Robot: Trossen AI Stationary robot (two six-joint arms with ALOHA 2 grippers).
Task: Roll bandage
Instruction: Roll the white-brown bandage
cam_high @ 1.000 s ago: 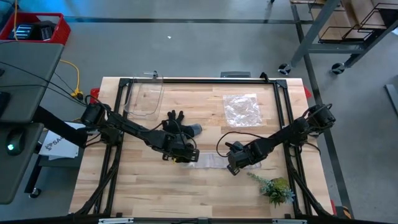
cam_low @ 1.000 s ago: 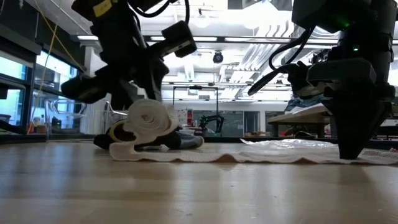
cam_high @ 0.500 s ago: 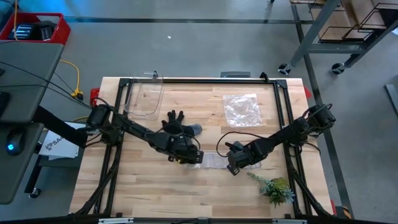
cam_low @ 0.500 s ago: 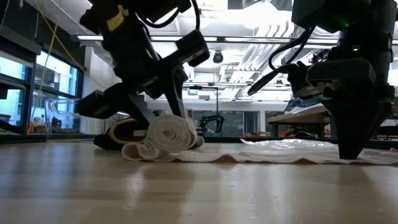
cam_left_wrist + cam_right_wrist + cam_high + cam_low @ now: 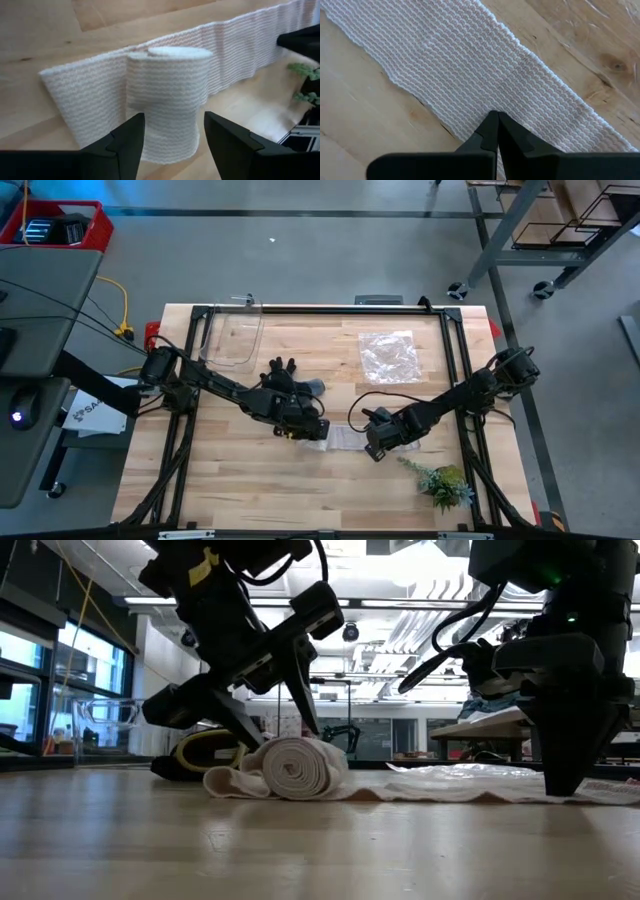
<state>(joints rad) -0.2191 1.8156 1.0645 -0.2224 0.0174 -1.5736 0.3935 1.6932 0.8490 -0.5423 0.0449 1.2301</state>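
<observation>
Wooden surface [image 5: 240, 480] carries everything, with a clear tray [image 5: 232, 340] at its far left and a glove [image 5: 283, 375] beside it. Left tool [image 5: 172, 135] stands spread wide around the rolled end of the bandage [image 5: 167, 95], its fingers [image 5: 131, 137] clear of the roll. Unrolled cloth runs on to the right tool [image 5: 495, 131], which is pinched together and presses down on the strip. A plastic bag [image 5: 388, 355] and a plant sprig [image 5: 442, 482] lie farther right.

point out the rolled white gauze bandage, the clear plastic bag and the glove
rolled white gauze bandage [image 5: 297, 767], low view, spiral end of the roll
crinkly clear plastic bag [image 5: 388, 355], high view, its middle
black-and-grey work glove [image 5: 279, 371], high view, fingers
</observation>
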